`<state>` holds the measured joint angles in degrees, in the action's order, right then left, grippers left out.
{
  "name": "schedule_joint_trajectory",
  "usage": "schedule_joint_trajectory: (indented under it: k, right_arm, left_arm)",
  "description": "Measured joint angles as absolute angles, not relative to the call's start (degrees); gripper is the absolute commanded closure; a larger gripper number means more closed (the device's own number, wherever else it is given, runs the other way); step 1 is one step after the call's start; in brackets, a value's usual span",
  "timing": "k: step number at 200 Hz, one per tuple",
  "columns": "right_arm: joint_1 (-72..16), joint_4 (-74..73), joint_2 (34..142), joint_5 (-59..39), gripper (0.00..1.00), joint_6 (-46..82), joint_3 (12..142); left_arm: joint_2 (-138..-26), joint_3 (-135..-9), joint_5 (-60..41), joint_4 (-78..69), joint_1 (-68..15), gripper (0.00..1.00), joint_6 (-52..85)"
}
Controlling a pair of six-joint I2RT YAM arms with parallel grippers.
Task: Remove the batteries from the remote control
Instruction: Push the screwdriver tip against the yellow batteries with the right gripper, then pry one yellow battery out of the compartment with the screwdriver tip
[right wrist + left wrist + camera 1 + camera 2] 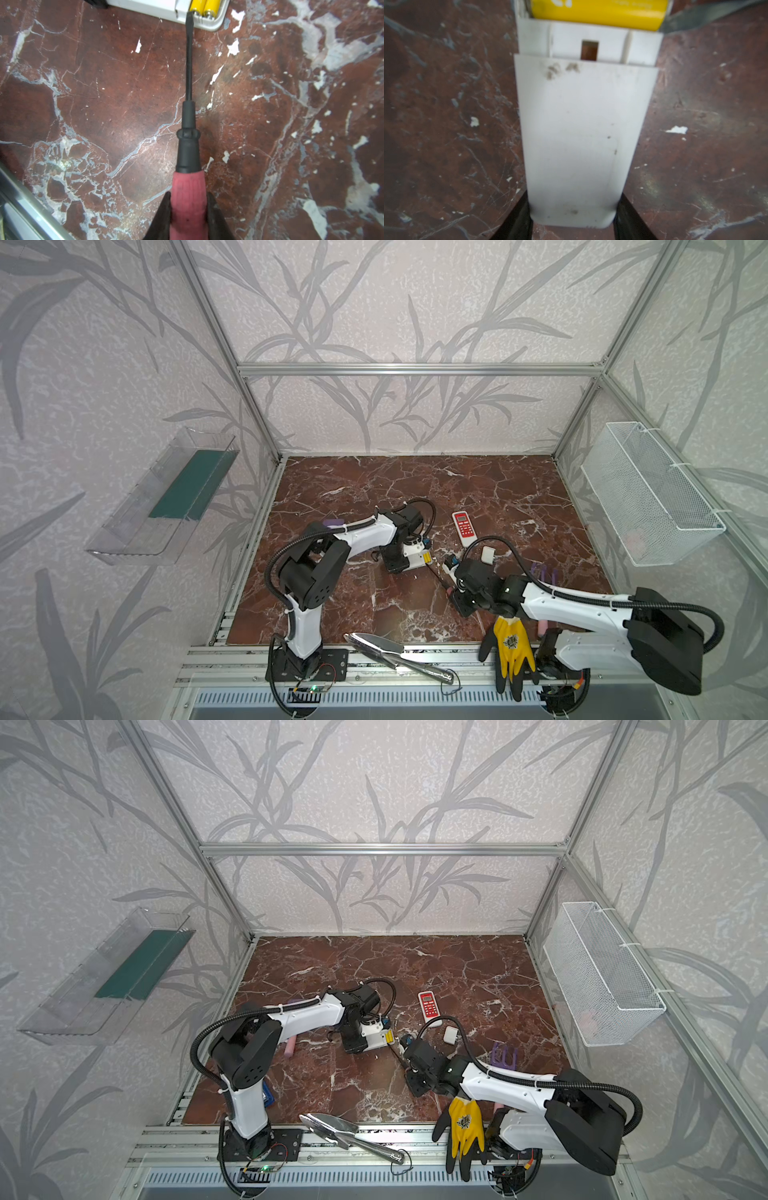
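Right wrist view: the right gripper (188,199) clamps the pink handle of a screwdriver (188,116), whose tip sits at the open bay's edge beside two yellow batteries (204,8). Left wrist view: the left gripper (573,207) pinches the white remote control (575,135), lying back-up on the marble table (446,104). The prying step seems in hand; next calls for levering one battery's end upward. Both batteries lie across the remote's width, ends facing the tip.

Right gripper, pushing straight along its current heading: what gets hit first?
The right gripper carries the screwdriver, whose tip sits at the end of the yellow batteries in the white remote; those likely come first.
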<state>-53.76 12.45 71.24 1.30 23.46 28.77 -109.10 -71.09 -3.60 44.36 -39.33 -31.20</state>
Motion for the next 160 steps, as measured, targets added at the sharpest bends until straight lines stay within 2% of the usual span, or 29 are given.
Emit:
schedule_joint_trajectory:
  k: [160]
  right_arm:
    - [-55.4,-2.7,72.6,5.8,1.00,24.9,22.1]
  left_arm:
    - [-109.2,-71.1,-3.9,44.7,-39.3,0.56,-29.3]
